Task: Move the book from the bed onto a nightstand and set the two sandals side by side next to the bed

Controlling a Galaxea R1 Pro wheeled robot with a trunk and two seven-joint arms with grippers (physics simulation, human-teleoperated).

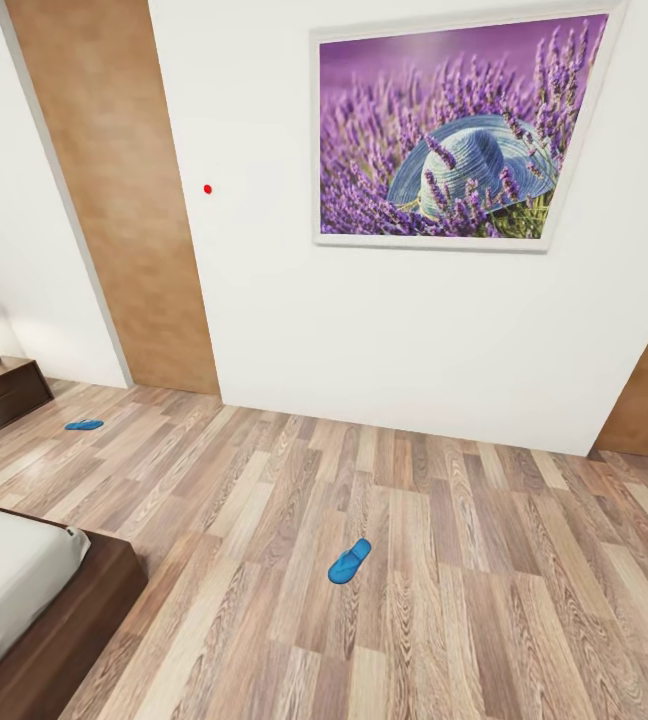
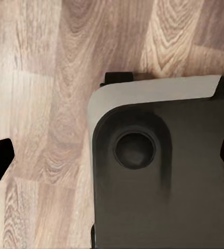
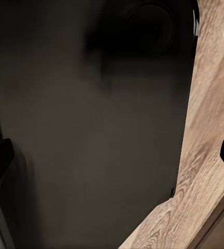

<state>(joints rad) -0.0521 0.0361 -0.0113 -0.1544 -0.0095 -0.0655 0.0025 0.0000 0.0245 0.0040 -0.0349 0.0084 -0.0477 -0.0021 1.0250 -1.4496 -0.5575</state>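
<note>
Lying apart on floor (image 1: 444, 560), near sandal (image 1: 349, 561), far sandal (image 1: 84, 425)

Around my bed (image 1: 59, 640), whose frame looks like dark, faintly glossy wood under a smooth matt pale mattress, the floor (image 1: 444, 600) is grainy wood plank with a soft sheen, the sandals (image 1: 349, 561) look like smooth blue plastic, and the wall (image 1: 264, 300) is matt white.
</note>
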